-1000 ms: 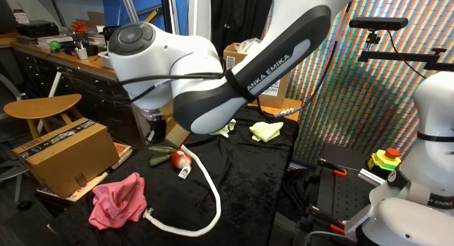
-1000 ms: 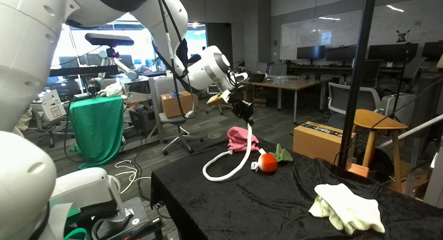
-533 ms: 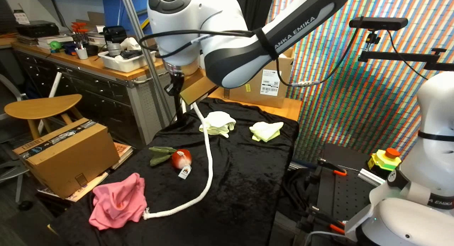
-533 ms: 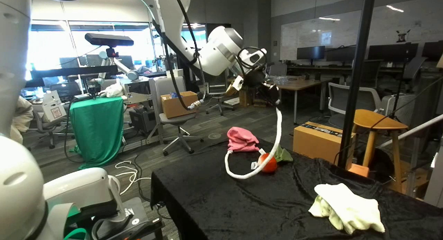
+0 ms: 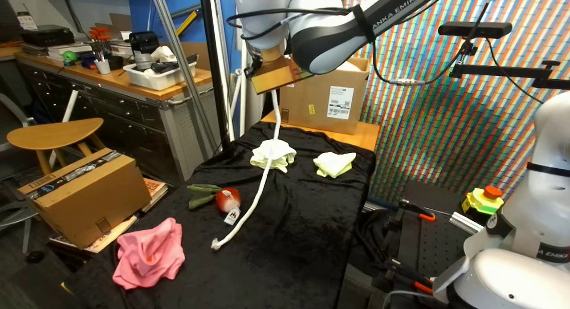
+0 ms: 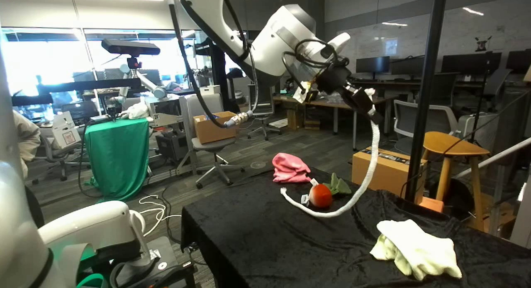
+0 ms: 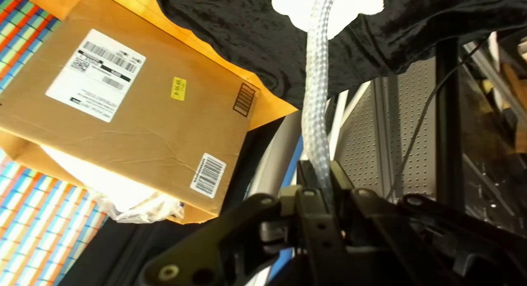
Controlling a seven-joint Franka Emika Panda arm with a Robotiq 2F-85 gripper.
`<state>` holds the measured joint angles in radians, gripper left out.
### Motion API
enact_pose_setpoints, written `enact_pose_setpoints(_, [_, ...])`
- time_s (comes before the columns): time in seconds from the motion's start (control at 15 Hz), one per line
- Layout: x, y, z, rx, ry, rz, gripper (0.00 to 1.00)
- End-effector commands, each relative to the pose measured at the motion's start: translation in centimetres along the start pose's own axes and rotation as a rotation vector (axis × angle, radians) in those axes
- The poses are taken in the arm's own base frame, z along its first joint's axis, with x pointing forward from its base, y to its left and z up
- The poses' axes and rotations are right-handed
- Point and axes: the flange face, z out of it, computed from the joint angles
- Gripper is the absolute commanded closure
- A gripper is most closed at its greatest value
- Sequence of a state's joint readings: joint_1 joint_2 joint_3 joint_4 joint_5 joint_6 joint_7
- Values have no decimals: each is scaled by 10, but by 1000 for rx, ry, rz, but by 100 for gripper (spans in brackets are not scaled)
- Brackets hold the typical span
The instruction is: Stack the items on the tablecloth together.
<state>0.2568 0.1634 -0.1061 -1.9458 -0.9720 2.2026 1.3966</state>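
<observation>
One arm (image 6: 271, 47) high — jaws aslant

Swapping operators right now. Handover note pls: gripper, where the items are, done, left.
Gripper: shut on the white rope, held up off the black tablecloth; the rope's loose end reaches down near the red ball.
Items: pink rag, red ball, whitish cloth and yellow-green cloth lie apart on the black tablecloth. Can't tell whether the whitish cloth is one piece or two.
Done: white rope gripped and lifted; not yet set on anything.
Left: likely lay the white rope on a chosen item, then gather the others into one stack.
</observation>
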Motion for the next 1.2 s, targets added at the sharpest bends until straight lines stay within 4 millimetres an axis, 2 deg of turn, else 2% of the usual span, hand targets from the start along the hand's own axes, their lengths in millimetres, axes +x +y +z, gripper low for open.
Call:
enact_pose_setpoints(0.0, [21,33,-3,-29,23,151,90])
enact_pose_setpoints(0.4, [55,66,5,-93,89,414,90])
enact_pose_setpoints(0.73, [71,92,6,-163,116,543,90])
enact_pose_setpoints(1.13, [94,112,3,-228,144,653,90])
